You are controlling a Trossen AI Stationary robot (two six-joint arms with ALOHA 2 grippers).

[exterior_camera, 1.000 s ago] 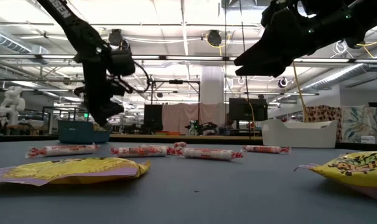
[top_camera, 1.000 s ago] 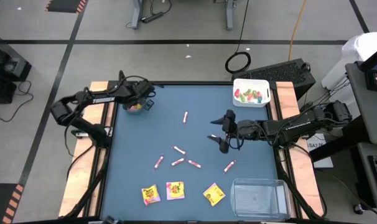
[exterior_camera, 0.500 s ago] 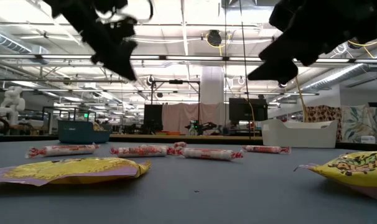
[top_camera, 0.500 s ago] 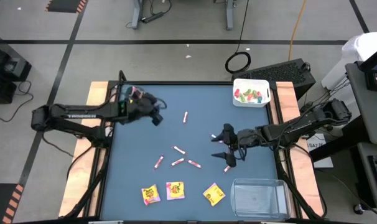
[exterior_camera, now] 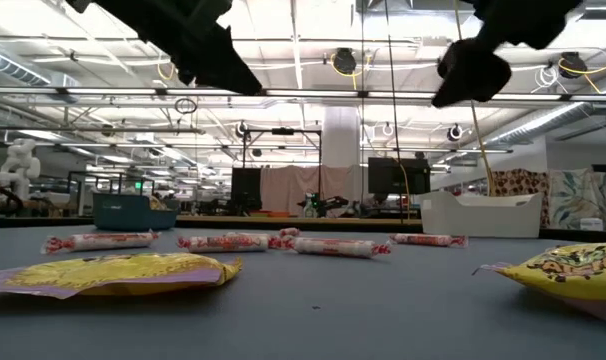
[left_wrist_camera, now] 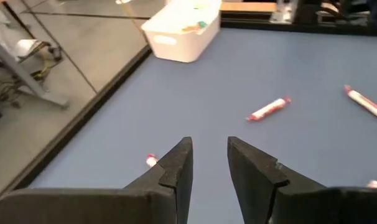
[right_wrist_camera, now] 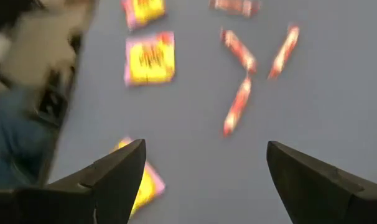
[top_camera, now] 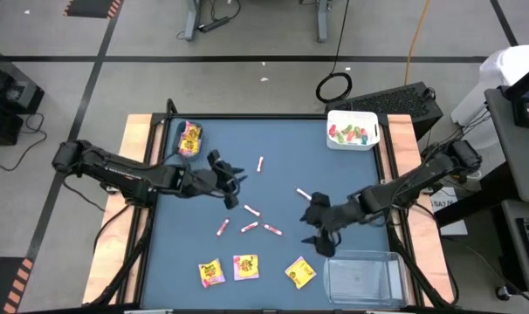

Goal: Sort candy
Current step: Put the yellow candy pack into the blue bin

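From above, the candy (top_camera: 250, 227) is lying scattered over the tabletop (top_camera: 282, 187): sticks mid-table, yellow packets (top_camera: 245, 267) along the near edge. The left gripper (top_camera: 229, 181) is hovering beside the sticks, the right gripper (top_camera: 319, 228) near the clear bin (top_camera: 362, 277).

At table height, the sticks (exterior_camera: 223, 242) are lying flat, light and crinkly; pinching one across its middle looks safest.

The left wrist view is showing narrowly parted, empty fingers (left_wrist_camera: 176, 171); the right wrist view is showing wide-spread, empty fingers (right_wrist_camera: 117, 171).
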